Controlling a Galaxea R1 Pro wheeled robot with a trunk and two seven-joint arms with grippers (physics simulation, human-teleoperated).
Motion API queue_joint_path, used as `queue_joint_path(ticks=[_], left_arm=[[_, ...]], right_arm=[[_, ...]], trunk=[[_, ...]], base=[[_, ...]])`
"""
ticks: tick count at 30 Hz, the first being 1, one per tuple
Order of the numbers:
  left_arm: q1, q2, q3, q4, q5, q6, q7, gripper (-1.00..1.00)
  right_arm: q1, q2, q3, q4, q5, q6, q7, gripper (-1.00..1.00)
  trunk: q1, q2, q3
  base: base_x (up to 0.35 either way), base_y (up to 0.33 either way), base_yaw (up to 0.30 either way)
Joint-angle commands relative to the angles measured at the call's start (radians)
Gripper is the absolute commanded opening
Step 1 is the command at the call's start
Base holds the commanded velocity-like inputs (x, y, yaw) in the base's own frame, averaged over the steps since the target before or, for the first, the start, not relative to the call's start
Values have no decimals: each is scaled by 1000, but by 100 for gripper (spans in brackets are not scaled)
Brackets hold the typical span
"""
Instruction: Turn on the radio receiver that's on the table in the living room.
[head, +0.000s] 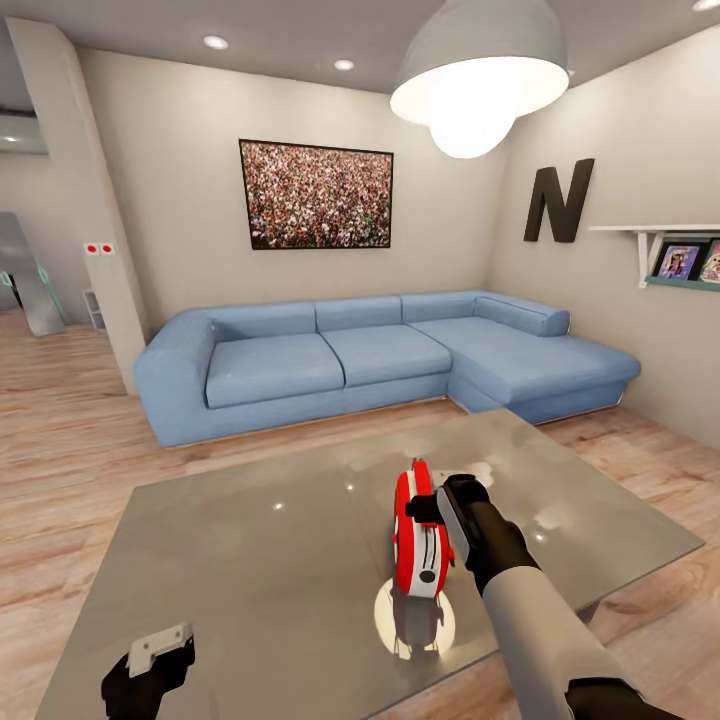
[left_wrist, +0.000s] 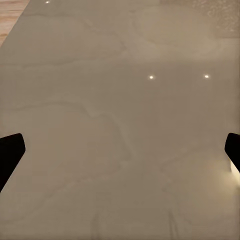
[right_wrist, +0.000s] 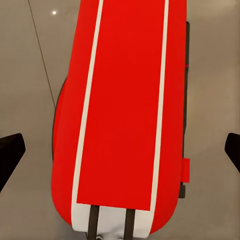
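Approach step: right gripper (head: 430, 510), fingers spread, is positioned against radio receiver (head: 418, 540); switch contact needed next.

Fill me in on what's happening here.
A two-armed robot is at the grey table in a living room with a blue sofa. Its right gripper is up against the red and white radio, which stands upright on the table, with fingers apart. The left gripper hangs open over bare tabletop.
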Motion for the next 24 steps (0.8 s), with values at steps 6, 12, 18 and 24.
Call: queue_joint_path(ticks=[6,12,18,24], left_arm=[[0,0,0,0,0,0,0,100],[0,0,0,0,0,0,0,100],[0,0,0,0,0,0,0,100],[0,0,0,0,0,0,0,100]], right_arm=[[0,0,0,0,0,0,0,100],[0,0,0,0,1,-1,0,100],[0,0,0,0,1,-2,0,100],[0,0,0,0,1,-2,0,100]], trunk=[[0,0,0],[0,0,0],[15,-28,-13],[23,-42,-19]], base=[[0,0,0],[0,0,0],[0,0,0],[0,0,0]])
